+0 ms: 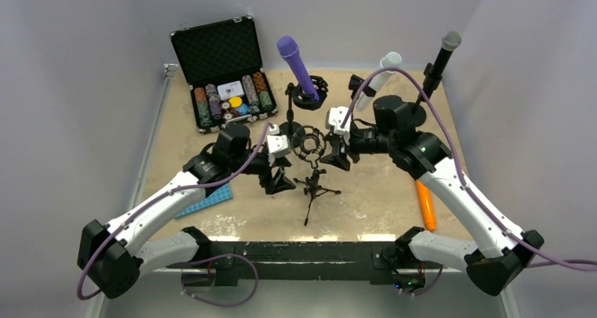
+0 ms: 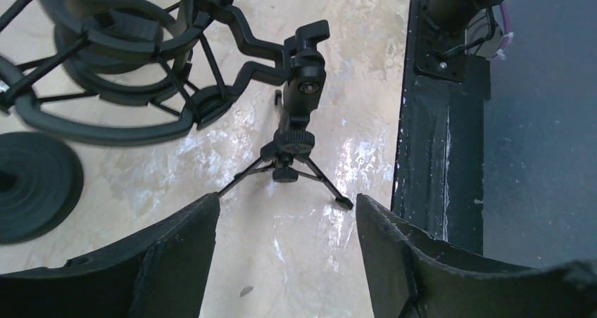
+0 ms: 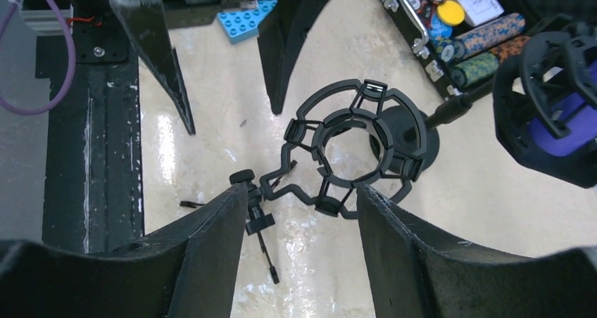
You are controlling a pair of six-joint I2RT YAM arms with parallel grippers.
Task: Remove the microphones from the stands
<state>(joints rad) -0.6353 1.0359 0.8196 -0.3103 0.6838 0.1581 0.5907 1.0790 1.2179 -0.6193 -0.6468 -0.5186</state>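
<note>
Top external view: left fingers and right fingers, part-open and empty, flank the empty middle stand. Farther back the purple microphone sits mounted; I'd grip its body, lifting along its axis.

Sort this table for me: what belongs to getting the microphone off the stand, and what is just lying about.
Job: tripod stand; its shock mount, ring empty in the right wrist view; left pincer and right pincer, open either side of it.
Lying about: poker chip case; blue brick plate; purple microphone in its own mount; white microphone; black microphone; orange object, at right.
</note>
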